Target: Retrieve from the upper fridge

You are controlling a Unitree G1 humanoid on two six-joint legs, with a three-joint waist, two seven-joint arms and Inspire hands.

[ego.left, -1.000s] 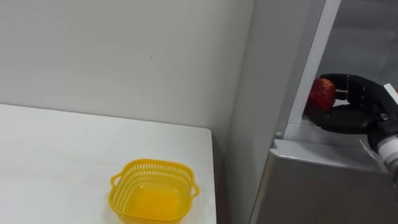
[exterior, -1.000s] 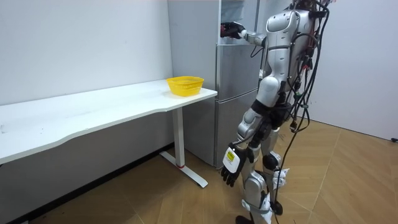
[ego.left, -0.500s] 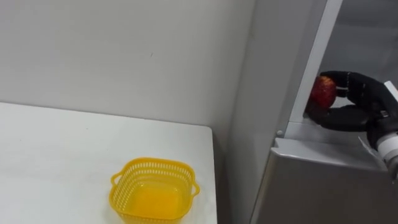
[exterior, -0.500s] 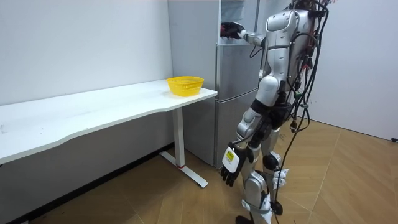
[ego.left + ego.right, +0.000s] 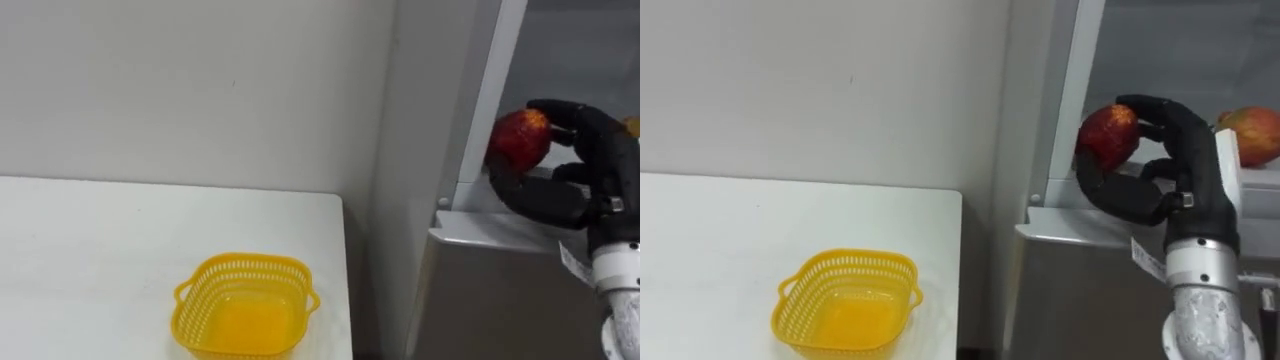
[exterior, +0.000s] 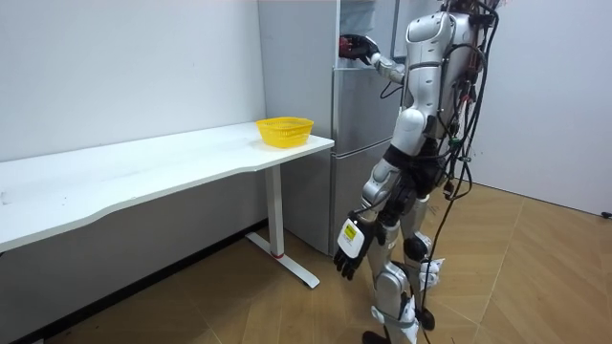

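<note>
My right hand (image 5: 565,198) is clenched around the round red apple (image 5: 520,140), at the grey fridge's (image 5: 490,295) upper sill. The yellow plastic mesh basket (image 5: 243,268) lies toward eight o'clock, on the white table (image 5: 90,250). My left hand (image 6: 348,256) hangs relaxed.

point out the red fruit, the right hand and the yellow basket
red fruit (image 5: 520,140), left eye view, its red front
right hand (image 5: 605,165), left eye view, back of the hand
yellow basket (image 5: 245,262), left eye view, far rim
</note>
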